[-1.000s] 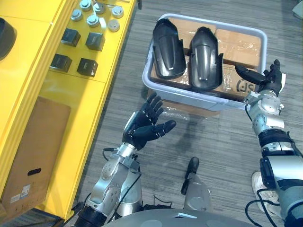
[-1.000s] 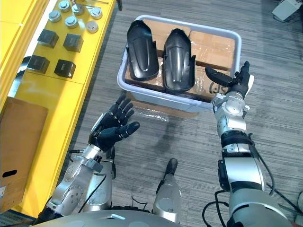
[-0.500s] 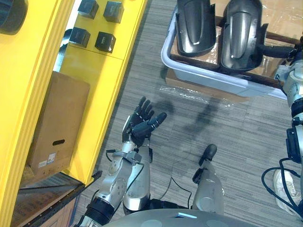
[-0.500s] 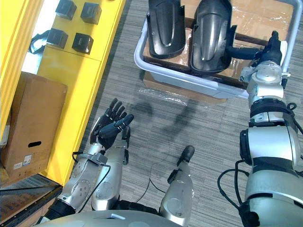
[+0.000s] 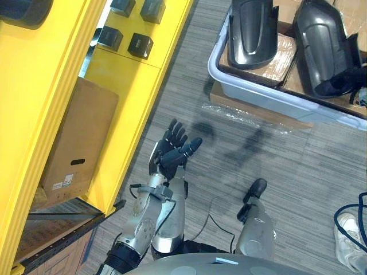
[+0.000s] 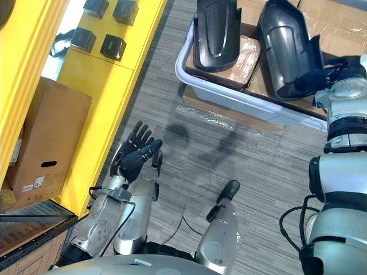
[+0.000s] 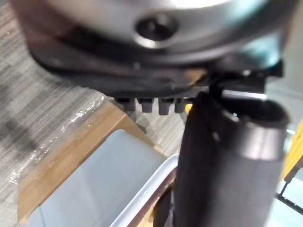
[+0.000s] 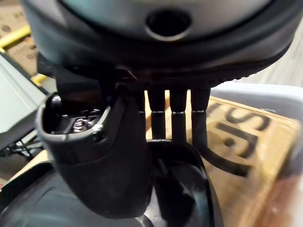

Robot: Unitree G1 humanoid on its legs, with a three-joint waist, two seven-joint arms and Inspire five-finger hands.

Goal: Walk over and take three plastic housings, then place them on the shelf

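Note:
Two black plastic housings lie side by side on cardboard in a pale grey bin point(image 6: 241, 101) on the floor: the left housing point(image 6: 217, 28) and the right housing point(image 6: 285, 52). My right hand point(image 6: 330, 73) is at the right housing's near end. In the right wrist view its thumb point(image 8: 102, 151) lies inside the shell and its fingers point(image 8: 180, 118) reach outside the rim point(image 8: 191, 163), pinching it. My left hand point(image 5: 172, 152) hangs open over the floor, well short of the bin, fingers point(image 7: 151, 105) straight.
A yellow shelf point(image 5: 132, 80) runs along the left, with small black blocks point(image 5: 140, 43) on its lower level. A brown cardboard box point(image 5: 74, 143) stands on its lower level. The bin rests on a flat plastic-wrapped carton point(image 6: 221, 114). Grey floor lies between shelf and bin.
The camera has shifted. My right hand's fingers have curled from straight onto the right housing's near end. The left hand stays open, much where it was.

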